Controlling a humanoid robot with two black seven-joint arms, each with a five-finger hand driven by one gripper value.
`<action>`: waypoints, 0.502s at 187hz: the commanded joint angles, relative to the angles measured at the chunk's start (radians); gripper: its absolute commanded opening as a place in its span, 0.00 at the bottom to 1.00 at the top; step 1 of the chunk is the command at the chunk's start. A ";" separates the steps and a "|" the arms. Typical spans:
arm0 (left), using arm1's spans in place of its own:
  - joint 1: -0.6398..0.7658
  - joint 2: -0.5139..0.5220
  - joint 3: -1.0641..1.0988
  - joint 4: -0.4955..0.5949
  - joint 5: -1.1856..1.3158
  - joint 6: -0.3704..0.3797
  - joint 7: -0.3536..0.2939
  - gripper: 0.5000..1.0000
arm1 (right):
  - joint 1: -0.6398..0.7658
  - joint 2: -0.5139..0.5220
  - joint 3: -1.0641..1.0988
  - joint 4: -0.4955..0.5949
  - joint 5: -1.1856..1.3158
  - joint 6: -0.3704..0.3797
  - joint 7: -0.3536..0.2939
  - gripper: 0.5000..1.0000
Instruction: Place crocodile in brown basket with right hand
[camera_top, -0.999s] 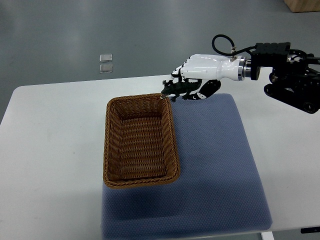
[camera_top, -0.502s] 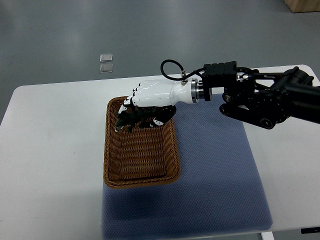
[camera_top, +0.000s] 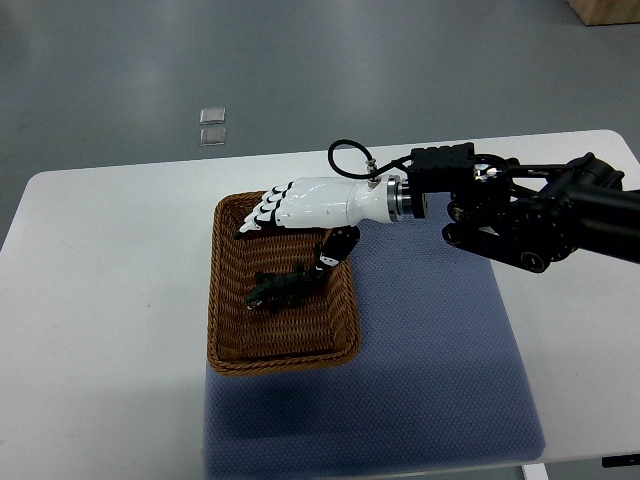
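Over the far end of the brown basket (camera_top: 215, 300) my right hand (camera_top: 298, 206) has just spread open, and the crocodile (camera_top: 282, 290) it carried now lies on the basket floor, so placing looks done.

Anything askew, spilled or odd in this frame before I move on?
Nothing stands out. The crocodile lies inside the brown basket, with the right hand open above it. The basket sits upright, straddling the left edge of the blue mat on the white table.

Dark green crocodile (camera_top: 281, 291); brown woven basket (camera_top: 226, 300); blue dotted mat (camera_top: 430, 350); white table (camera_top: 110, 290); white right hand (camera_top: 300, 205)
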 joint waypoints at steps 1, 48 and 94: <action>0.000 0.000 0.000 0.000 0.000 0.000 0.000 1.00 | 0.000 -0.017 0.010 -0.009 0.022 -0.001 0.000 0.83; 0.000 0.000 0.000 0.000 0.000 0.000 0.000 1.00 | -0.063 -0.108 0.181 -0.064 0.346 0.031 0.000 0.83; 0.000 0.000 0.001 0.000 0.000 0.000 0.000 1.00 | -0.163 -0.175 0.336 -0.137 0.785 0.066 -0.144 0.83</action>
